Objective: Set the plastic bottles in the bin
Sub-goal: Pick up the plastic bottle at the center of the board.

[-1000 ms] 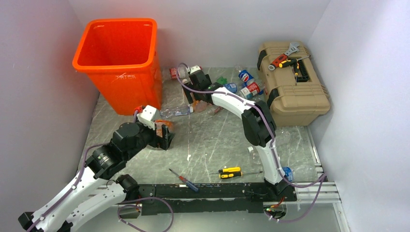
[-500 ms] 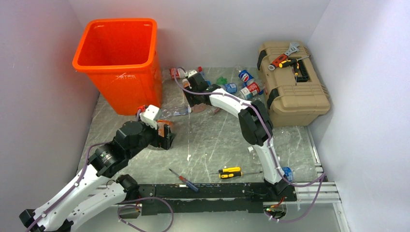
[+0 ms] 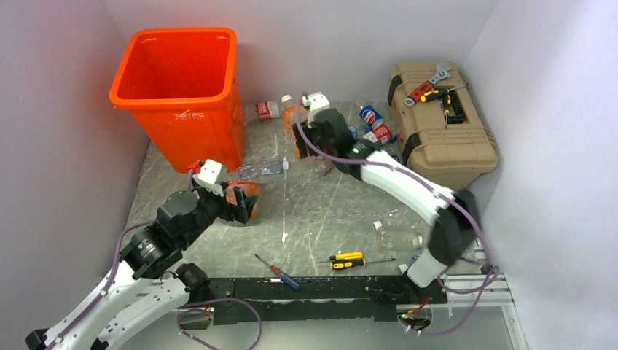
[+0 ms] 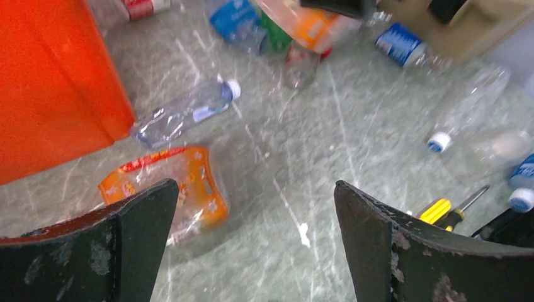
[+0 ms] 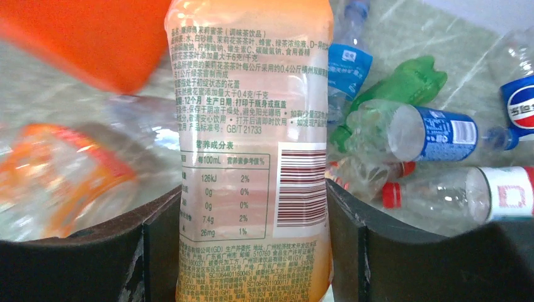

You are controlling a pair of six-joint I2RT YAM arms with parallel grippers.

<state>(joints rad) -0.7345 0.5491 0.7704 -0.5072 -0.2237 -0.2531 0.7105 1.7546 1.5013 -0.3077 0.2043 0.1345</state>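
The orange bin [image 3: 175,80] stands at the back left. My right gripper [image 3: 302,137] is shut on an orange-labelled bottle [image 3: 294,119], held upright above the table; the right wrist view shows its label [image 5: 252,126] clamped between the fingers of that gripper [image 5: 252,251]. My left gripper [image 3: 245,211] is open and empty, above a crushed orange-labelled bottle [image 4: 182,189] lying on the table. A clear bottle with a blue label [image 3: 262,168] lies beside the bin. Several more bottles [image 3: 372,120] lie at the back by the toolbox.
A tan toolbox [image 3: 441,124] with tools on its lid stands at the back right. Yellow-handled screwdrivers [image 3: 346,259] and a red-and-blue one [image 3: 277,271] lie near the front. Clear bottles [image 3: 397,233] lie at the front right. White walls enclose the table.
My right gripper has lifted the orange-labelled bottle off the table and moved a little to the right, its elbow swinging to the right. My left arm has drawn back a little to the left.
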